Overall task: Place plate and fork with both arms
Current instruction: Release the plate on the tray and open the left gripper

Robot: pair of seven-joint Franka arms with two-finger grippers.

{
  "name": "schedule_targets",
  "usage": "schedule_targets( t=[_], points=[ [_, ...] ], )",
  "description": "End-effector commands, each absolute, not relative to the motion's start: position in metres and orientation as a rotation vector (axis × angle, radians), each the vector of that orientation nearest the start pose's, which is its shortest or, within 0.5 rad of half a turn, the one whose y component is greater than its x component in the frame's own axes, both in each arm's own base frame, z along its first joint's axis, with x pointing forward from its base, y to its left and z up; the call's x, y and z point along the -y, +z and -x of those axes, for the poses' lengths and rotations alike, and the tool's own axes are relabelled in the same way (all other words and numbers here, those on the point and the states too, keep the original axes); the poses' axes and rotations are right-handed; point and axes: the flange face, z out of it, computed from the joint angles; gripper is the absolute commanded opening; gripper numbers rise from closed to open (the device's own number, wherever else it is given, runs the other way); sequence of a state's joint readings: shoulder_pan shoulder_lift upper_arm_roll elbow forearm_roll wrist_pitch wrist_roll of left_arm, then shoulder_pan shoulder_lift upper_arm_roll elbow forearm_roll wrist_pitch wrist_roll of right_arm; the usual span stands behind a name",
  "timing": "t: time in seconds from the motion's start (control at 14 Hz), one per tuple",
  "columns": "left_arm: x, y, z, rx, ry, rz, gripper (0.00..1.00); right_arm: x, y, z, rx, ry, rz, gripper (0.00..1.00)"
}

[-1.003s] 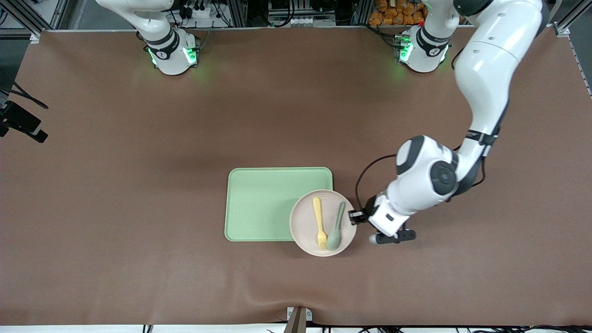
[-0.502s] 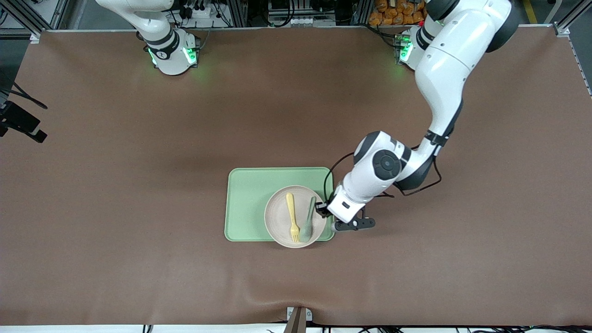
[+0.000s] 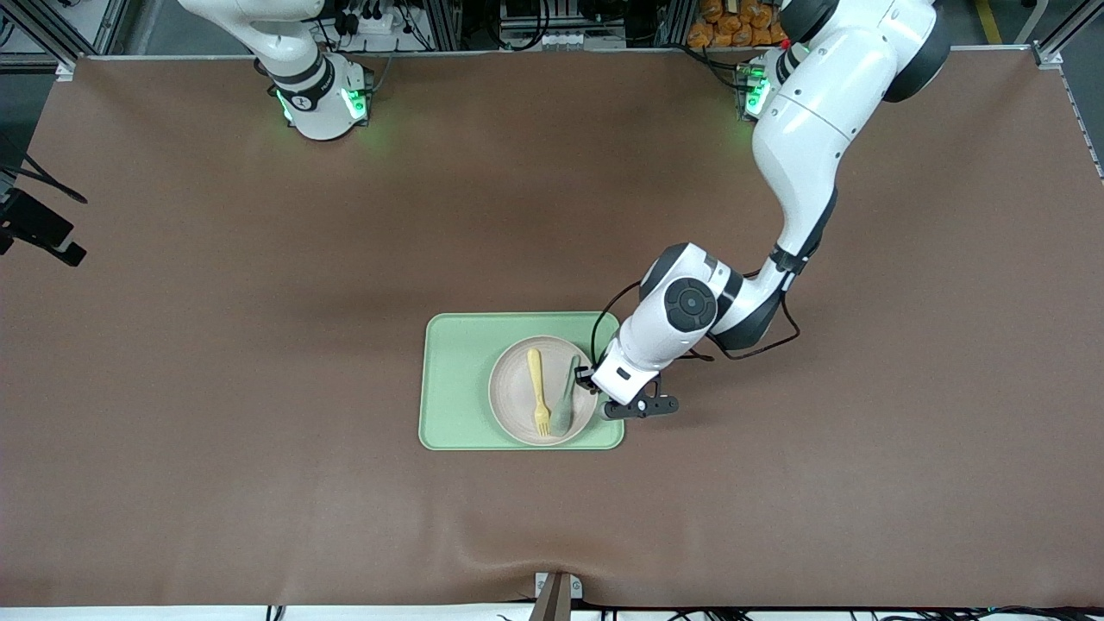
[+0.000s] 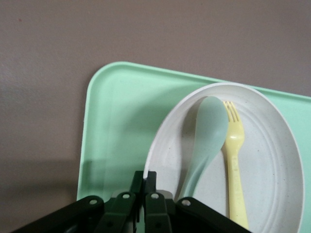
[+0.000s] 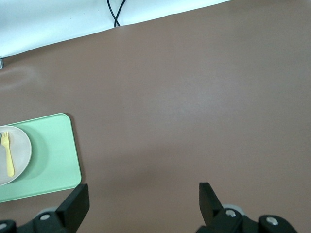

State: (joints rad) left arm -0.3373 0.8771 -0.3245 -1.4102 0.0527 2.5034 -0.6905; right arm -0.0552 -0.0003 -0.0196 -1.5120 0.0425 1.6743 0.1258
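Note:
The off-white round plate (image 3: 517, 405) is held just above the light-green tray (image 3: 461, 379), at the tray's end toward the left arm. The pale yellow fork (image 3: 538, 391) lies in the plate beside a pale green spoon (image 3: 566, 398). My left gripper (image 3: 592, 385) is shut on the plate's rim. In the left wrist view its fingers (image 4: 144, 180) pinch the rim of the plate (image 4: 272, 160), with the fork (image 4: 234, 160) and spoon (image 4: 206, 141) inside. My right gripper (image 5: 141, 199) is open and empty, high above bare table; the plate (image 5: 19, 150) and fork (image 5: 7, 154) show far off.
The brown mat (image 3: 259, 259) covers the whole table. The tray's third toward the right arm is bare. The dark thing at the table's left edge in the front view is my right gripper. The right arm waits, its base (image 3: 319, 99) and gripper visible.
The left arm has carried the plate, with fork and spoon in it, from the tray's edge down to just above the tray. The right arm has not moved.

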Motion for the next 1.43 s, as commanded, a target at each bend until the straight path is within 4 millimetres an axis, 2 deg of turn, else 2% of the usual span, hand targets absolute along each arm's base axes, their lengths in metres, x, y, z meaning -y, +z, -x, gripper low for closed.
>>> schedule_targets(
  t=[0.0,0.21,0.29,0.36,0.43,0.64,0.79,0.86,1.15,1.36],
  points=[
    [0.425,0.213,-0.620,0.212,-0.175,3.430,0.00,0.040,0.668,-0.565,-0.300,-0.252,3.068,1.00],
    [0.428,0.207,-0.617,0.206,-0.161,3.428,0.00,0.040,0.668,-0.565,-0.300,-0.250,3.068,1.00],
    [0.428,0.207,-0.617,0.208,-0.159,3.427,0.04,0.039,0.668,-0.565,-0.298,-0.250,3.068,1.00],
    [0.428,0.209,-0.618,0.224,-0.162,3.430,0.72,0.039,0.667,-0.565,-0.300,-0.247,3.068,1.00],
    [0.428,0.211,-0.618,0.252,-0.161,3.428,1.00,0.038,0.667,-0.565,-0.296,-0.247,3.068,1.00],
    [0.425,0.223,-0.622,0.295,-0.176,3.428,1.00,0.037,0.667,-0.564,-0.296,-0.245,3.068,1.00],
    [0.415,0.244,-0.631,0.312,-0.206,3.425,1.00,0.040,0.666,-0.565,-0.303,-0.240,3.068,1.00],
    [0.407,0.260,-0.637,0.321,-0.229,3.419,1.00,0.039,0.666,-0.565,-0.305,-0.240,3.065,1.00],
    [0.344,0.327,-0.665,0.349,-0.277,3.313,1.00,0.034,0.654,-0.570,-0.289,-0.190,3.070,1.00],
    [0.296,0.376,-0.676,0.391,-0.295,3.226,1.00,0.033,0.621,-0.586,-0.286,-0.086,3.077,1.00]
  ],
)
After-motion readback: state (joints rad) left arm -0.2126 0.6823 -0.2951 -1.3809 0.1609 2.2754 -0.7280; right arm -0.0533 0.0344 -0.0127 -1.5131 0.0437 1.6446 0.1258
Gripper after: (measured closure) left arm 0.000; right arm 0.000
